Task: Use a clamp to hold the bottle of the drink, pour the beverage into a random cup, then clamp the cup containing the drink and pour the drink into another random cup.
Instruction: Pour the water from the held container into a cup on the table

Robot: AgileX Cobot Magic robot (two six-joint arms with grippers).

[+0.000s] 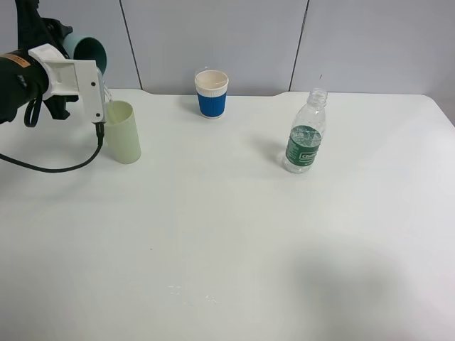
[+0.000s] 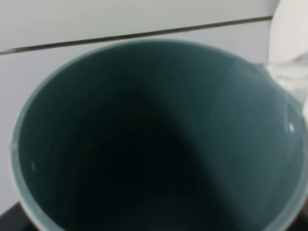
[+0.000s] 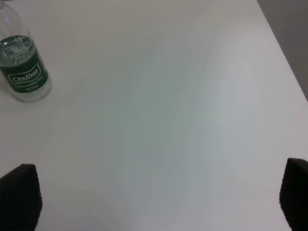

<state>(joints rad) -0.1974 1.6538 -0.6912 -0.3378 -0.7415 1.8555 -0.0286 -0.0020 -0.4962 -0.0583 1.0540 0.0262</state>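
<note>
Left claw (image 1: 71, 42) clamped on tipped teal cup (image 1: 89, 51), fingers hidden.
Three cups, one bottle (image 1: 306, 133); right claw (image 3: 159, 202) wide apart, empty.

The bench (image 1: 234, 241) is a plain white top with a notched far edge, set against a pale grey panelled wall. Three things stand directly on it. A pale yellow-green cup (image 1: 124, 132) stands upright at the far left, its mouth open upward. A blue paper cup (image 1: 211, 93) with a white rim stands upright near the far edge, about the middle. The bottle (image 1: 306, 132), clear with a dark green label band and no cap, stands upright to the right of centre, well apart from both cups. A few small wet specks (image 1: 190, 293) mark the near part of the bench. The bottle's soft shadow falls to its left
</note>
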